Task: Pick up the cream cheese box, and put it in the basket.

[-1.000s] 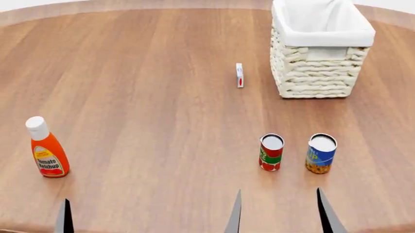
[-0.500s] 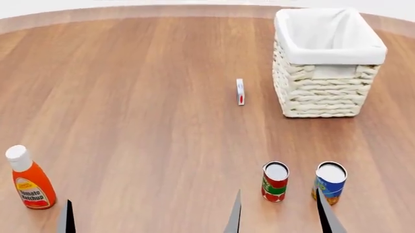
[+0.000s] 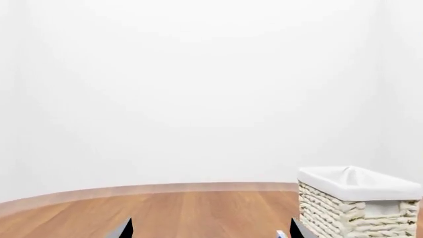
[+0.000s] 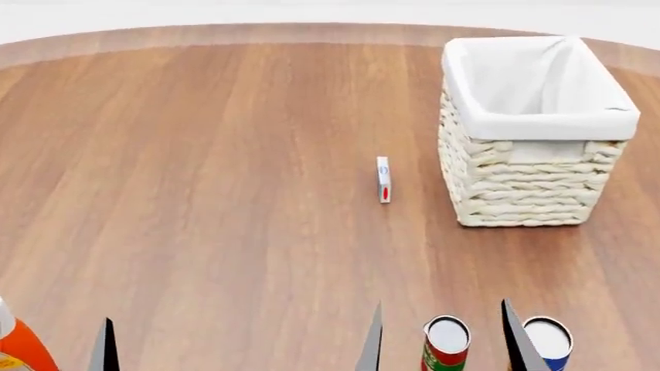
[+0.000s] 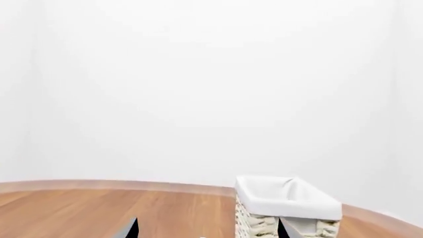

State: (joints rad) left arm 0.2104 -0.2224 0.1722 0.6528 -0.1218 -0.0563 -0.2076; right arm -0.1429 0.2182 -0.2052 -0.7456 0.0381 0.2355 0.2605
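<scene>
The cream cheese box (image 4: 384, 179), small, thin and white with a red mark, stands on edge on the wooden table, a short way left of the basket (image 4: 545, 124). The basket is woven, cream-white, with a white liner, and nothing shows inside it. My right gripper (image 5: 206, 234) is open, and its two dark fingertips (image 4: 372, 344) rise at the near edge of the head view, far short of the box. My left gripper (image 3: 209, 234) is open too, with table and the end of the box seen between its tips. The basket (image 3: 357, 184) shows in the left wrist view, and the basket (image 5: 290, 206) in the right wrist view.
A red-and-green can (image 4: 446, 345) and a blue can (image 4: 548, 344) stand at the near edge, by my right fingertips. An orange ketchup bottle (image 4: 18, 349) is cut off at the near left. The table's curved far edge (image 4: 258, 32) lies beyond the basket.
The head view has shifted forward: basket, box, cans and ketchup bottle have all slid toward the frame's bottom. Both grippers keep their places in the view, still open.
</scene>
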